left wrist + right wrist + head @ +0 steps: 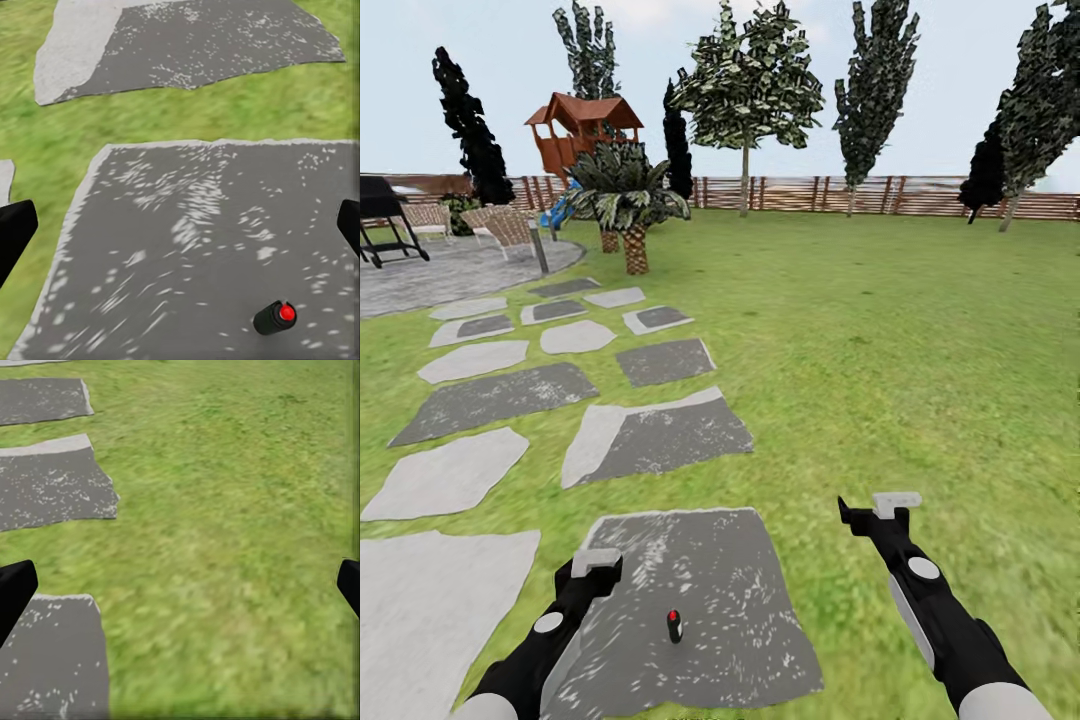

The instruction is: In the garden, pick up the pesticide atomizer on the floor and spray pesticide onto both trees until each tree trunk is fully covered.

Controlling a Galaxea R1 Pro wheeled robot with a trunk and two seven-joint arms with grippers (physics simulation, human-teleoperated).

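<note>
Atomizer [674, 625] upright on stone slab [710, 560], claws empty

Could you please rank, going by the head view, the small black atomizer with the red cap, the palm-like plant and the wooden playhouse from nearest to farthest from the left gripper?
1. Small black atomizer with the red cap, on the grey slab beside the left gripper.
2. Palm-like plant, mid-lawn past the stepping stones.
3. Red-brown wooden playhouse, by the fence.

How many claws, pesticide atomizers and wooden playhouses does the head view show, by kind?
Claws: 2, the left claw and the right claw
Pesticide atomizer: 1
Wooden playhouse: 1
Total: 4
</note>
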